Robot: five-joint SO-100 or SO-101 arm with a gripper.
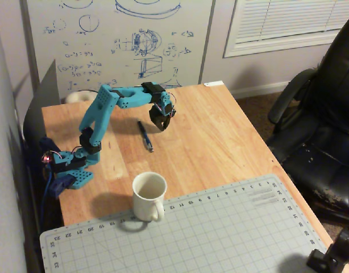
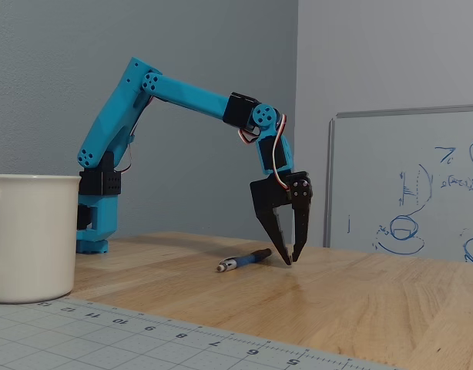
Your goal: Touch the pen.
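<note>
Right now my gripper points down at the wooden table, and in the fixed view its tips sit very near the wood. My two black fingers come together at the tips with only a thin gap higher up, and they hold nothing. The pen lies flat on the table just beside my gripper, its silvery tip toward the white mug, which stands at the edge of the gray cutting mat
</note>
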